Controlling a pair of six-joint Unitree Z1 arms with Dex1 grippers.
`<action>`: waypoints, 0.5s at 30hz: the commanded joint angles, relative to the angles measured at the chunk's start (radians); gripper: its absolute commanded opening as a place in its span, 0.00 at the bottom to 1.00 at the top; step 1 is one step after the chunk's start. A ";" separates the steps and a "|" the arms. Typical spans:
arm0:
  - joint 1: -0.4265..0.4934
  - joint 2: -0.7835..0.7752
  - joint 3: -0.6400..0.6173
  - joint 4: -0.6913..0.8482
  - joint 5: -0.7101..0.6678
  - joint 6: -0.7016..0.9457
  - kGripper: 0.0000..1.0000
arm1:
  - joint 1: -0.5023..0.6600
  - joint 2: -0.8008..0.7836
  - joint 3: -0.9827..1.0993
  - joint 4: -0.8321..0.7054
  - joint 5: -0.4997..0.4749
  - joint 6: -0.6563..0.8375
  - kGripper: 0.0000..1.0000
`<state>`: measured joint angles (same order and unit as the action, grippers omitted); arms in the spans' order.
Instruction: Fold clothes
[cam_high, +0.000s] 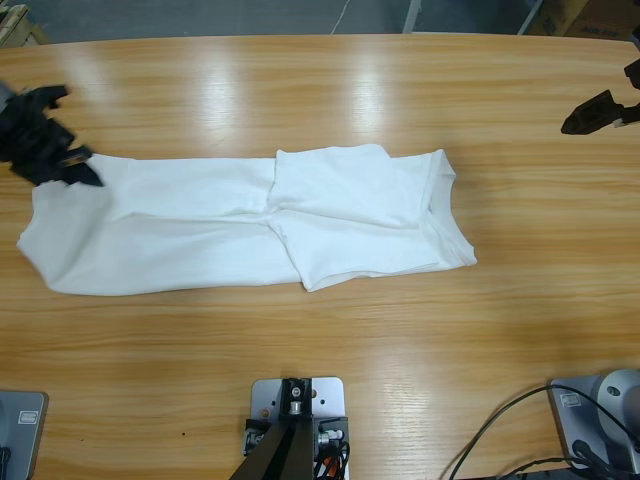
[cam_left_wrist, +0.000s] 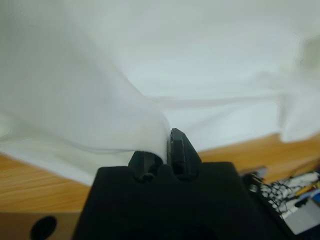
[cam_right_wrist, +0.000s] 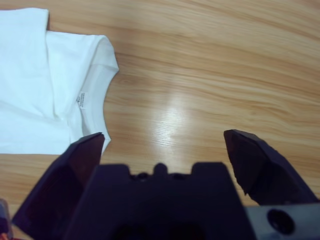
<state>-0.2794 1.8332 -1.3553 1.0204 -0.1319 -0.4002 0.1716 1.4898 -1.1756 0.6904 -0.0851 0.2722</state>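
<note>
White T-shirt (cam_high: 250, 225): lies lengthwise across the wooden table (cam_high: 330, 360), sleeves folded in. Left gripper (cam_high: 70, 165): jaws pinched closed on the shirt's hem corner. Right gripper (cam_right_wrist: 162, 150): jaws wide apart, holding nothing, over bare wood beside the collar label (cam_right_wrist: 81, 97).

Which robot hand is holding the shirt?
The left gripper, pinched shut on the white shirt at its far-left end. The right gripper hangs open over bare table, touching nothing.
</note>
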 joint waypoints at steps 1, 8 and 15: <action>-0.233 0.134 -0.241 0.103 -0.043 -0.109 0.00 | -0.011 0.043 0.034 -0.009 0.027 -0.003 0.98; -0.188 0.105 -0.173 0.102 -0.039 -0.084 0.00 | -0.010 0.049 0.054 -0.020 0.039 -0.002 0.98; -0.032 0.017 -0.069 0.095 -0.032 -0.041 0.00 | -0.010 0.058 0.049 -0.023 0.047 0.003 0.98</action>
<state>-0.4422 1.9082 -1.5289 1.1109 -0.1601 -0.4790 0.1714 1.4978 -1.1555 0.6771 -0.0527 0.2722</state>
